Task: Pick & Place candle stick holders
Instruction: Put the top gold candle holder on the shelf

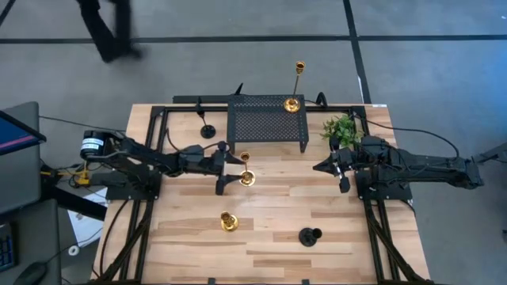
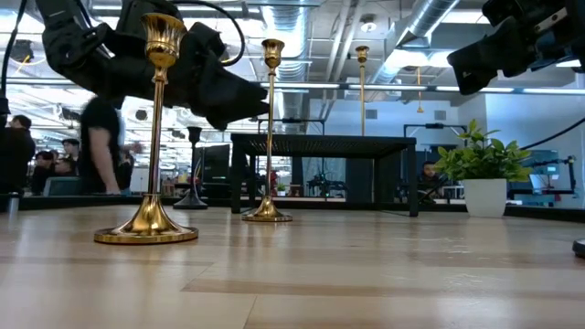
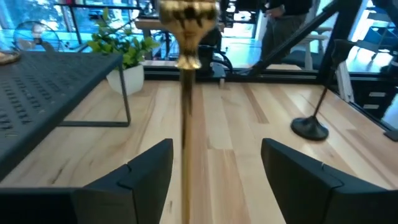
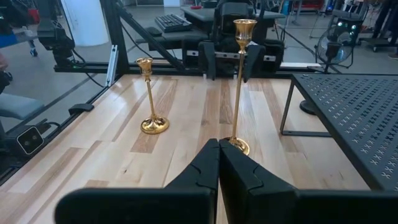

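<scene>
High view: I log the left gripper [image 1: 230, 169] over the table's middle, fingers spread, with a tall thin-stemmed shiny gold candlestick holder [image 1: 246, 169] standing upright just right of its tips. The right gripper [image 1: 326, 166] waits at the right side, pointing left. A shorter gold holder [image 1: 229, 222] stands nearer me; a short matte black holder [image 1: 309, 235] sits near-right, another black one [image 1: 207, 130] far-left. A third gold holder [image 1: 294, 99] stands on the black perforated metal rack [image 1: 268, 123]; a small green potted plant [image 1: 341, 127] sits right of the rack.

Low view: all gold stems read vertical; the left arm hangs behind the nearest one [image 2: 152, 137].

Left wrist view: the gold stem [image 3: 187, 112] rises between the open fingers [image 3: 146, 174], untouched and slightly off-centre. I judge the left arm nearer; closing should catch the stem.

Right wrist view: the right fingers [image 4: 205, 174] are pressed together, holding nothing.
</scene>
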Controlling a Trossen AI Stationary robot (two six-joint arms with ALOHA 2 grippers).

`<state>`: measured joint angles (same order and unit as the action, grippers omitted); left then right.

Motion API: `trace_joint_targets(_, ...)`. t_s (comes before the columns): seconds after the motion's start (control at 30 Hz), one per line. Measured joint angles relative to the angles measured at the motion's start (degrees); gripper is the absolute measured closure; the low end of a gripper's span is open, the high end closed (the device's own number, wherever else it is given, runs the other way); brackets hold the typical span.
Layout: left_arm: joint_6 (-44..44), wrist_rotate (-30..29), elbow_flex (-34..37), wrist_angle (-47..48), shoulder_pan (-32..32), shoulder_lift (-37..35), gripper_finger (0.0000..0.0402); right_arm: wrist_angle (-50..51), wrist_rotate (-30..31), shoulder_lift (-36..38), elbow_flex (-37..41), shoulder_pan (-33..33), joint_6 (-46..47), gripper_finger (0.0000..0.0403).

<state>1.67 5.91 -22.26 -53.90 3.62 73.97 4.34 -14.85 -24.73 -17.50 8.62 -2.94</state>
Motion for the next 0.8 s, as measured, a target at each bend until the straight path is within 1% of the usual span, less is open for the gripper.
trace_joint_targets(0.2, 0.0, -3.36, 0.0, -0.25, 0.02, 0.0, 0.016, 0.0, 0.0, 0.02, 0.0, 0.0, -0.02, 0.0403)
trace_joint_targets(0.53, -0.22, -3.36, -1.97, -0.65, 0.0, 0.02, 0.0161, -0.02, -0.02, 0.02, 0.0, 0.0, -0.02, 0.0403)
trace_joint_targets(0.8, -0.63, -3.36, -2.05, -0.6, 0.0, 0.02, 0.0162, -0.02, -0.02, 0.02, 0.0, 0.0, -0.2, 0.0403)
